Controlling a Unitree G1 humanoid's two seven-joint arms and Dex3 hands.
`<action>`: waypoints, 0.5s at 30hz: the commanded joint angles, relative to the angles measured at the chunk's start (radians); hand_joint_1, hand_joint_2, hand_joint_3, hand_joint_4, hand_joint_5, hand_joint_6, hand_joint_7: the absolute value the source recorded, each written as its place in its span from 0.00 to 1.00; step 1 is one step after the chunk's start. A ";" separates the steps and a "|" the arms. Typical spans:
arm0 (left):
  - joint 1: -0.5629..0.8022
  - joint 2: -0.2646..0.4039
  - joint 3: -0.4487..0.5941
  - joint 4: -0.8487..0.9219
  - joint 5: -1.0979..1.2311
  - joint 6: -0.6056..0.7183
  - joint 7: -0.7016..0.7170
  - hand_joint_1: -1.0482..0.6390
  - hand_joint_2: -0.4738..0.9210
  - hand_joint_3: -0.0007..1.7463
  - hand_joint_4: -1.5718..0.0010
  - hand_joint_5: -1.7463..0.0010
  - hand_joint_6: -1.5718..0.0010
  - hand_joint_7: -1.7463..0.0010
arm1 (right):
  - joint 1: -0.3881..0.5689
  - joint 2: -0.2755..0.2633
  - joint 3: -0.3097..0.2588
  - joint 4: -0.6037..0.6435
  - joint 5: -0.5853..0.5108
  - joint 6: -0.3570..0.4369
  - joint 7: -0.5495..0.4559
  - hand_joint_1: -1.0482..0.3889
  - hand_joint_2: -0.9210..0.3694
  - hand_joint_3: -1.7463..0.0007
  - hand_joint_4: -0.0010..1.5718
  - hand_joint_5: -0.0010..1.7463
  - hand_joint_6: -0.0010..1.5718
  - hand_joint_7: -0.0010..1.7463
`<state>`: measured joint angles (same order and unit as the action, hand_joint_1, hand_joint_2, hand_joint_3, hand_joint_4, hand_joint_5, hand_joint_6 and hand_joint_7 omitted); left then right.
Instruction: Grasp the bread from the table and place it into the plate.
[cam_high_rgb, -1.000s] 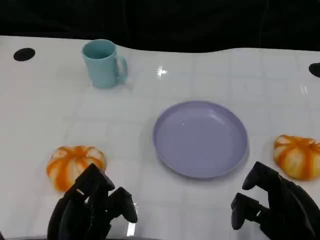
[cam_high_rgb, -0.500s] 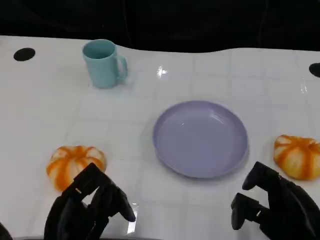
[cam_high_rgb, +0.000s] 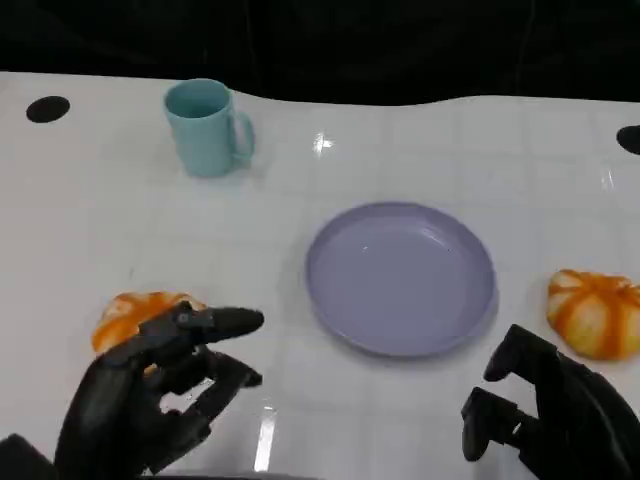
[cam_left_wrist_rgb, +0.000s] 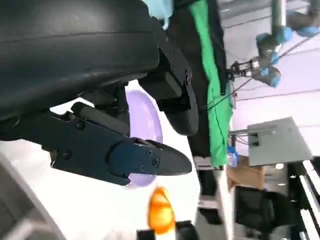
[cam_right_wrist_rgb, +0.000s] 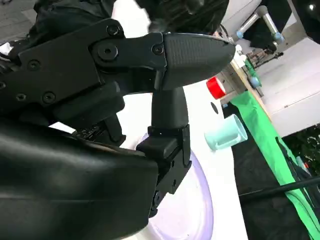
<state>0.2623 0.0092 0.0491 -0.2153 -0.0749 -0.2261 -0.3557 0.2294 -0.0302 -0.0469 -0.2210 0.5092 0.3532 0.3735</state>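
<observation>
**Left hand closing in on the bread, plate wide open**

White tabletop (cam_high_rgb: 420, 420) with a faint grid, black backdrop along the top of the frame. Going left to right in the head view:

Far upper left sits a black dot (cam_high_rgb: 48, 108) on the table, then a teal mug (cam_high_rgb: 205, 127) just right of it, well away from everything that matters.

Lower left is where it's happening. The left hand (cam_high_rgb: 150, 395) comes up from the bottom edge with its fingers spread and reaching toward the upper right, nothing in them. The left bread (cam_high_rgb: 135, 312), an orange-and-white striped bun, lies right at the hand's upper-left side and is partly hidden behind it. Whether anything touches it can't be told from here. Its long axis runs roughly side to side across the frame, though that's a guess with half of it covered.

Centre right is the lavender plate (cam_high_rgb: 400, 277), nothing on it, with bare table all round its rim. From the bun it's to the right and slightly up, with nothing standing between them.

Right edge has a second bun (cam_high_rgb: 593, 312), just beside the plate's rim. The right hand (cam_high_rgb: 545, 415) sits low in the lower right corner, fingers curled in and holding nothing, just below that bun.

Judgement call: the left hand is nearer to its bun and looks like the one going for it. It probably needs to shift up and left to get the fingers around it.
</observation>
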 joint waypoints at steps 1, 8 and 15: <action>0.028 0.075 -0.004 -0.084 0.133 0.008 0.058 0.32 1.00 0.08 0.75 0.66 0.66 0.98 | 0.008 -0.005 -0.004 -0.016 0.003 -0.004 -0.005 0.34 0.00 0.74 0.48 1.00 0.32 1.00; 0.046 0.191 0.004 -0.207 0.495 0.016 0.165 0.28 1.00 0.04 0.86 0.80 0.77 1.00 | 0.008 -0.001 -0.004 -0.010 0.006 -0.011 0.000 0.34 0.00 0.74 0.49 1.00 0.32 1.00; 0.051 0.264 -0.019 -0.347 0.813 0.184 0.106 0.28 1.00 0.02 0.94 0.88 0.84 1.00 | 0.006 0.000 -0.002 -0.010 0.006 -0.007 0.002 0.33 0.00 0.75 0.49 1.00 0.32 1.00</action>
<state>0.3105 0.2452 0.0422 -0.5155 0.6672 -0.1029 -0.2098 0.2343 -0.0257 -0.0459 -0.2222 0.5097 0.3530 0.3744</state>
